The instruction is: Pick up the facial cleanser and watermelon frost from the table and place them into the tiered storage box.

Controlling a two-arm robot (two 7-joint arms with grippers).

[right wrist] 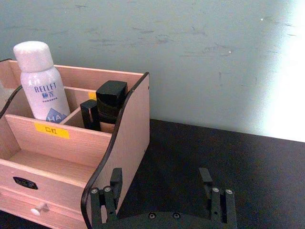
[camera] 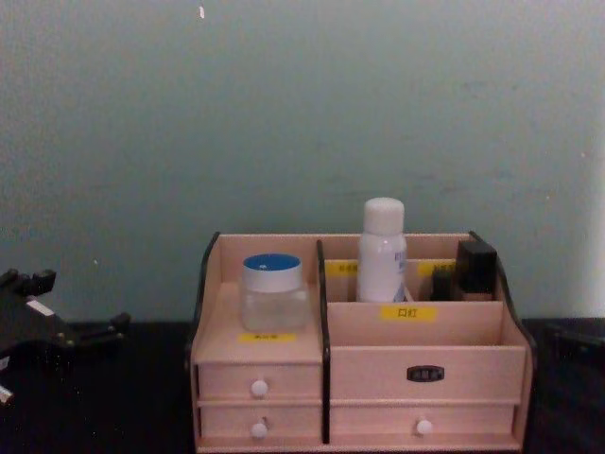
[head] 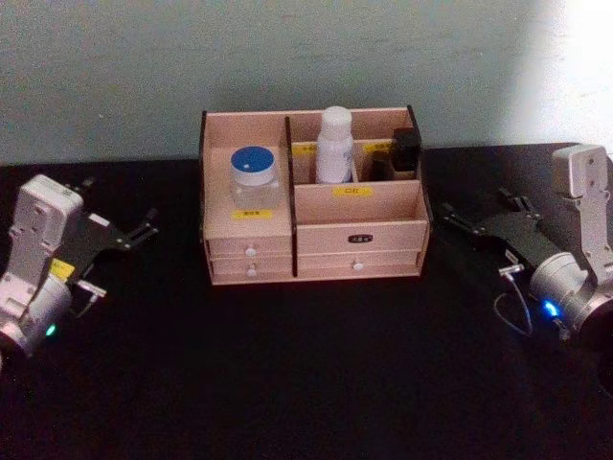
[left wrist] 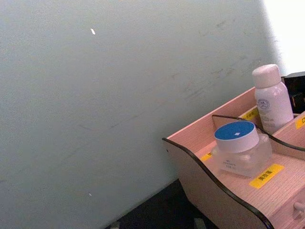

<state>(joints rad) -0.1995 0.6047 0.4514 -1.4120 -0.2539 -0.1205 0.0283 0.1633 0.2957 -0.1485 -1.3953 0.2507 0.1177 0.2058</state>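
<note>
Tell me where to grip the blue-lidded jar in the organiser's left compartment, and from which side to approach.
Grip the watermelon frost by its round blue lid, coming straight down from above. It stands upright in the left compartment of the tiered storage box, with walls close at both sides and behind. The lid is the part most exposed, and round enough for fingers to close across.

A black table runs up to a pale green wall, and just 1 thing stands directly on it: the tiered storage box, light wood with dark edge trim, set toward the back edge near the middle (its back is close to the wall, though whether they touch cannot be told). Its base sits flat on the dark top, with 3 white-knobbed drawers facing forward
</note>
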